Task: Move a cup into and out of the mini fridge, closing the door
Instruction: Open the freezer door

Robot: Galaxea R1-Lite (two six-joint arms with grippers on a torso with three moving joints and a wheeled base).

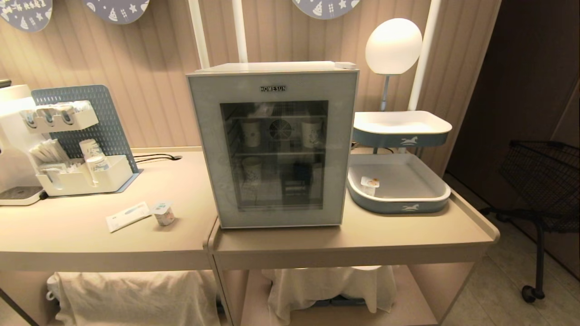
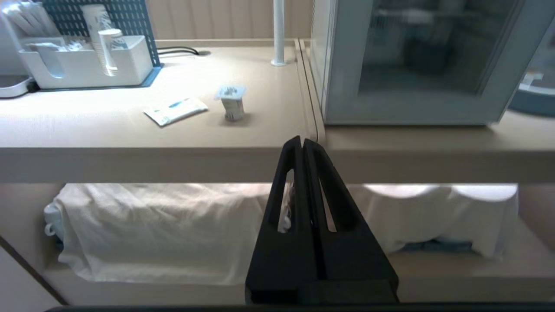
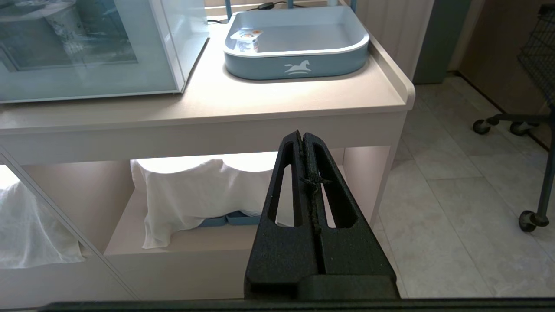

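Head view: fridge interior [image 1: 274,154] dim.

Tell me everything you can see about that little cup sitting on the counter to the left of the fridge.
The cup is small and squat, with a pale patterned body and a squarish white-and-light-blue foil lid, still sealed. It stands upright on the beige counter, left of the mini fridge and apart from it. A flat white packet lies close beside it; whether they touch is unclear. Nothing holds it.

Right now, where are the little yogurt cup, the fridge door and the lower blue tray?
cup [image 1: 163,213], head view, on its patterned side.
door [image 1: 273,88], head view, on its lettering.
lower blue tray [image 1: 410,208], head view, on its front wall.
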